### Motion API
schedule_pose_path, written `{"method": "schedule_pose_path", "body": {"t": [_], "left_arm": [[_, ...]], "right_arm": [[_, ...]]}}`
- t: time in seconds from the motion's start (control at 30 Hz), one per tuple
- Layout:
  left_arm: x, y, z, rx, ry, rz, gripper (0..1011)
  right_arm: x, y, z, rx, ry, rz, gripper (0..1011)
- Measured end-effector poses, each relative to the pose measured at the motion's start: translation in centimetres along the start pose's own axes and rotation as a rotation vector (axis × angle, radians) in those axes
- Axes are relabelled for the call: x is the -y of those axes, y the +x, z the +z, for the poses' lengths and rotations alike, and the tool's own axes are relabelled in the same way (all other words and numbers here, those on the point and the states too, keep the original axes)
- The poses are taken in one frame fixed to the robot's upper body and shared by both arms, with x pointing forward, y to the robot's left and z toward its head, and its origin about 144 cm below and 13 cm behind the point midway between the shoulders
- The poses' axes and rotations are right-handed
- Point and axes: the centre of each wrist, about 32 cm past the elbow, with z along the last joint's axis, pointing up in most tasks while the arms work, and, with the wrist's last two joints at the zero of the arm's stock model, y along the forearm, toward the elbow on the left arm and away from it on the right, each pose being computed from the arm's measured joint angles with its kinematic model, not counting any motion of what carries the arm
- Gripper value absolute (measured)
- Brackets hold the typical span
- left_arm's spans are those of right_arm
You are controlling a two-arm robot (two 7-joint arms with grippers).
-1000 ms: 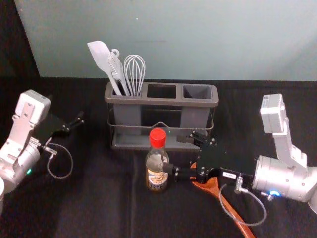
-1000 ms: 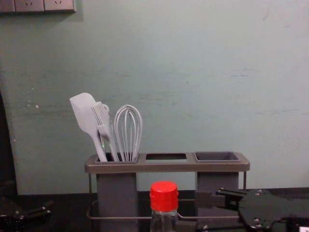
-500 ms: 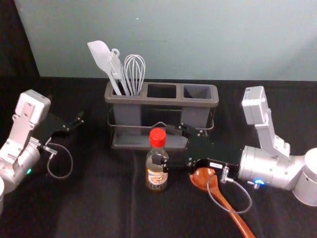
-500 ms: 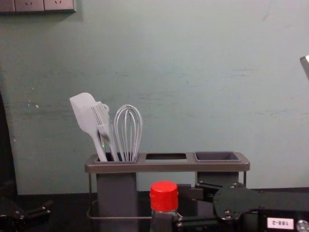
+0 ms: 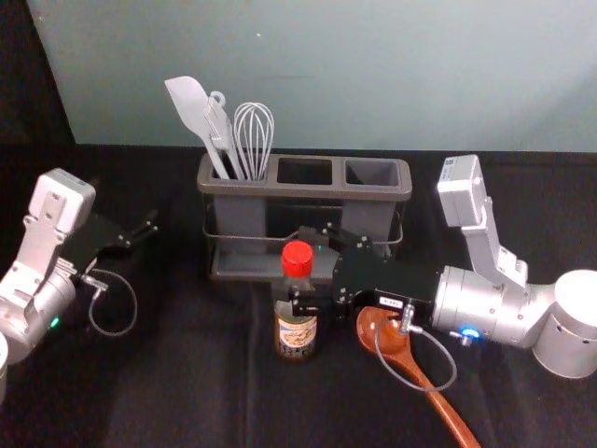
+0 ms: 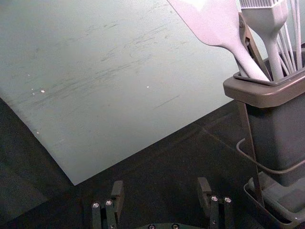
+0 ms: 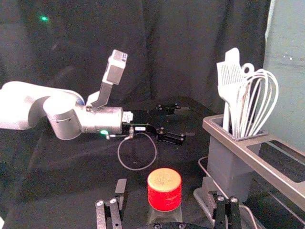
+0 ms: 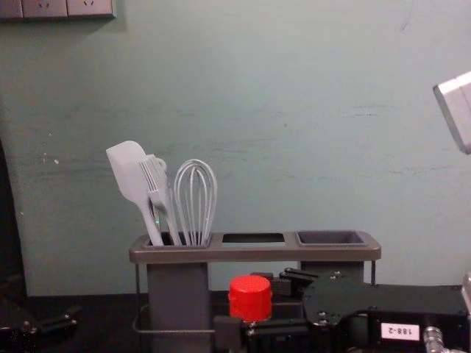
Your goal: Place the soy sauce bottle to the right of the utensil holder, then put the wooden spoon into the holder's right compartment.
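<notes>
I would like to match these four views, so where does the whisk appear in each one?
Head view: left of centre, upright in the holder's left compartment, the whisk.
Chest view: left of centre, right of the brush.
Left wrist view: partly seen, its wires beside the brush, on the side away from the spatula.
Right wrist view: loops beside the brush, above the rim.
Shared landmark: the utensil holder.

Upside-down "188-2" on the right gripper's (image 5: 303, 268) white label (image 8: 399, 331)
</notes>
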Motion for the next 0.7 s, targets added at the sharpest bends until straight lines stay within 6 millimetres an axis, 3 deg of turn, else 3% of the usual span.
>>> {"method": "schedule_pose_path", "body": {"t": [0.7], "left_arm": [[0.0,0.0,0.0,0.0,0.0,0.0,1005]], "right_arm": [[-0.79,0.08,-0.19,0.015,0.024,-0.006,1003]]}}
